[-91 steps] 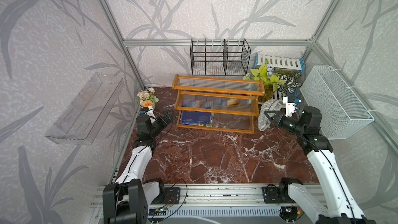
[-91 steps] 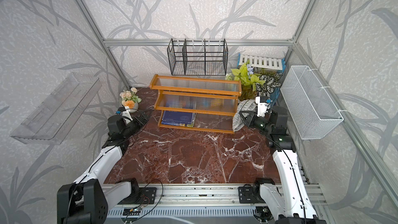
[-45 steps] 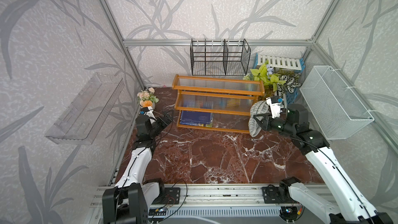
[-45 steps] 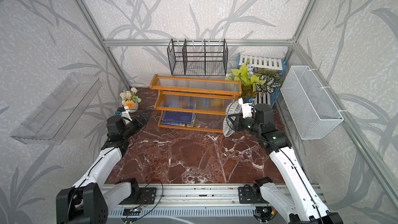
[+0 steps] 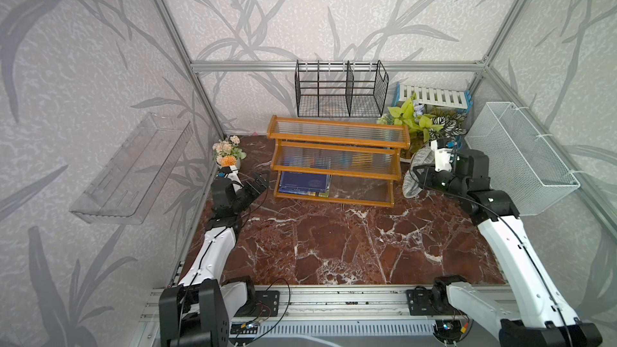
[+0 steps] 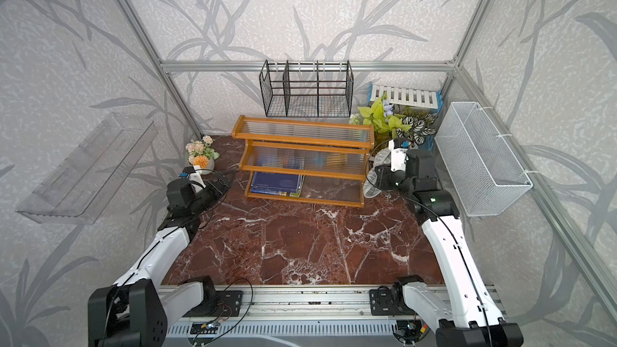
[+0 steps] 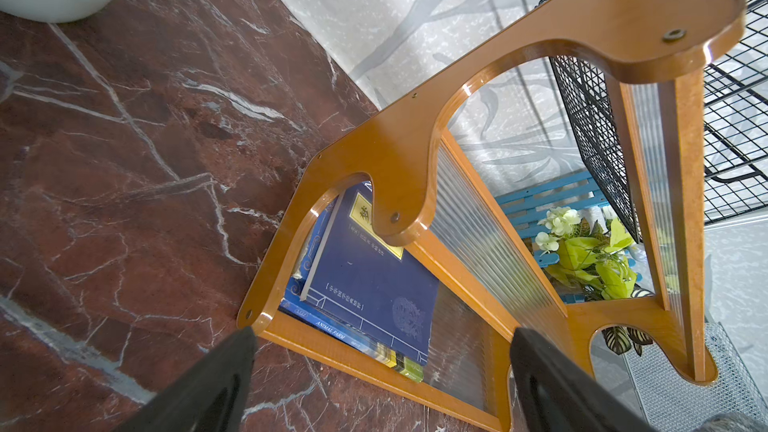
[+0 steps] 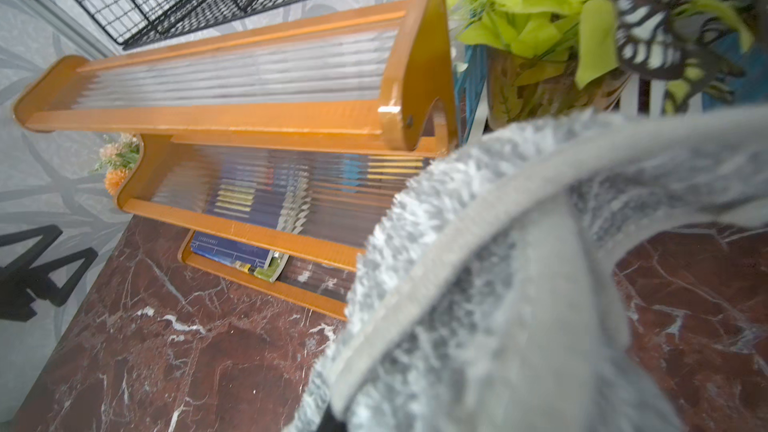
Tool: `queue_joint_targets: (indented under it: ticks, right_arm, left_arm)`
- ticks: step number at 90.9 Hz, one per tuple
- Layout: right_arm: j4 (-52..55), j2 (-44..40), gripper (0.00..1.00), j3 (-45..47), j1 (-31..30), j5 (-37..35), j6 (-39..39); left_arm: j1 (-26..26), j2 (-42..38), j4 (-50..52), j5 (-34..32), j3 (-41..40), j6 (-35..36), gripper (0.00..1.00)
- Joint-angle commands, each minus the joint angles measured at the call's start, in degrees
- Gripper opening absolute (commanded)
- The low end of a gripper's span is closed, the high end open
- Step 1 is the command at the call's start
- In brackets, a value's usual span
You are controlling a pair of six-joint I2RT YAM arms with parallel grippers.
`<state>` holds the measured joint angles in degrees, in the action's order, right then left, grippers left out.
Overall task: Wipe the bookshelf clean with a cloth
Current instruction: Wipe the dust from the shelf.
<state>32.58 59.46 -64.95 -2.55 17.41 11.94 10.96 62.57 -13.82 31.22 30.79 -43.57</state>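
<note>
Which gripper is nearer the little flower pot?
Left. The left gripper sits near the flower pot; the right gripper, clamping the cloth, is at the opposite end of the bookshelf.

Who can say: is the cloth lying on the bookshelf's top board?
No, the cloth hangs from the right gripper beside the bookshelf.

Both top views look steeply down from high above the front rail toward the back wall. They stand far enough off to take in the whole surface point(image 5: 334, 238), both arms and the bookshelf point(image 5: 335, 161) at the back. The left wrist camera sits low and close at the bookshelf's left end, looking along its tiers between the two fingers point(image 7: 208, 384) of the left end effector point(image 7: 382, 332). The right wrist camera faces the shelf's right end from above, with the cloth point(image 8: 519, 284) filling its near field. Both wrist views share the blue books point(image 7: 365, 280) on the bottom tier.
</note>
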Motion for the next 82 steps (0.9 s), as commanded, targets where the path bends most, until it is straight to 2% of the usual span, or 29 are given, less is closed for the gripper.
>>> queue_joint_targets:
  ticks: [1, 17, 27, 51, 82]
  right_arm:
    - [-4.2, 2.6, 0.00, -2.2, 4.2, 8.0, -3.7]
    - [-11.5, 9.0, 0.00, -5.2, 8.9, 15.2, -4.4]
    - [-13.0, 14.7, 0.00, -9.3, 9.0, 17.6, -4.6]
    - [-18.4, 26.2, 0.00, -17.4, 8.7, 24.8, 0.9]
    - [-19.3, 36.3, 0.00, -24.2, 8.1, 23.0, 2.2]
  left_arm:
    - [0.5, 0.8, -1.9, 0.4, 0.3, 0.3, 1.00]
    - [0.5, 1.5, -2.2, 0.0, 0.5, 0.3, 1.00]
    - [0.5, 2.3, -2.5, -0.6, 0.7, 0.2, 1.00]
    - [0.5, 5.7, -3.0, -0.9, 2.1, 0.6, 1.00]
    - [0.5, 9.4, -4.5, -0.4, 3.6, 0.8, 1.00]
